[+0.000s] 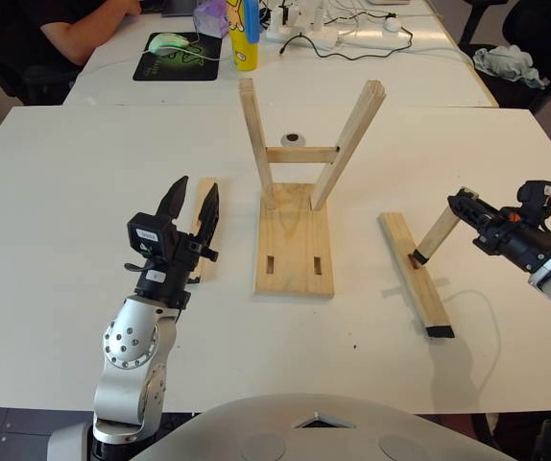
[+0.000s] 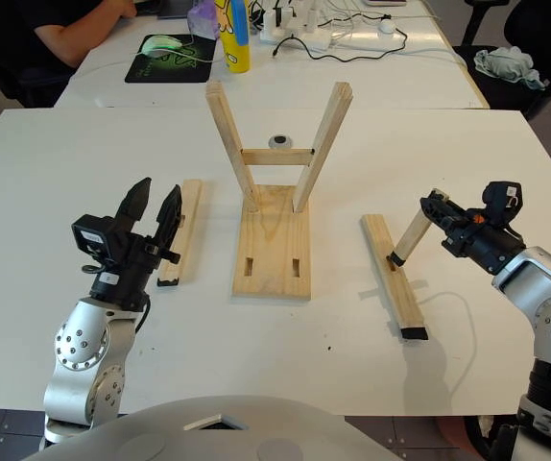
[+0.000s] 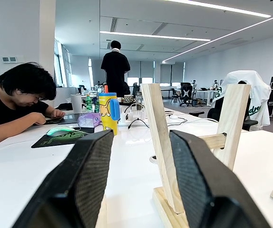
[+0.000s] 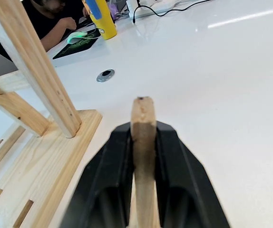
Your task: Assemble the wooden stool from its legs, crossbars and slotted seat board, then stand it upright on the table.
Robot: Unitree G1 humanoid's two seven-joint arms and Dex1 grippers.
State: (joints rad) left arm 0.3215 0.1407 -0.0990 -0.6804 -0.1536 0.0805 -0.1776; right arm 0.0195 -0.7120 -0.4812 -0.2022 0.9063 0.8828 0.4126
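The slotted seat board is lying flat in the middle of the white table. A left upright leg and a right upright leg are standing in its far pair of slots, spreading apart toward their tops, with a fitted crossbar bridging them. The near pair of slots is sitting empty, so the job is looking roughly half done: one leg frame is in place. By my reading, the second frame is waiting to be put together and seated, and then the stool turned over onto its feet. To the right of the board a loose leg is lying flat, and the right gripper is pinching a short crossbar at a tilt, its lower end resting on that leg. To the left, just beside the board, a second loose leg is lying flat, and the left gripper is hovering near it with its fingers spread, holding nothing. Farther out, a round cable grommet is sitting behind the upright frame. On the neighbouring desk a yellow bottle is standing beside a black mouse pad.
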